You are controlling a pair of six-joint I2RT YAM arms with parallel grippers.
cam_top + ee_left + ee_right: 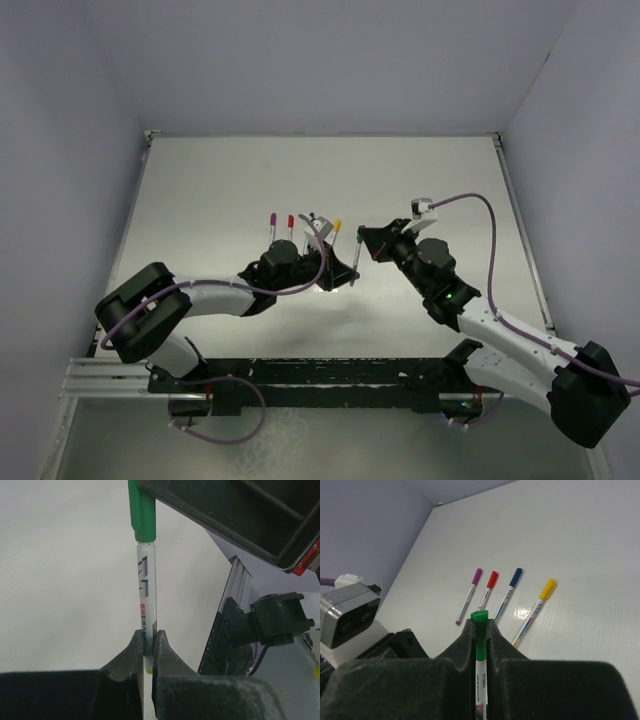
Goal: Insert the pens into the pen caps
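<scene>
Pinching the green pen (146, 590) low on its barrel, likely stiff, light and slick, the left end effector (148, 642) is closed; the right end effector (480, 630) clamps the green cap (142, 510) over the bench (200, 200).

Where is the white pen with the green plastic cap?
Top view, centre: the green-capped pen sits in the left gripper, its cap in the right gripper, right of the yellow-capped pen.
</scene>
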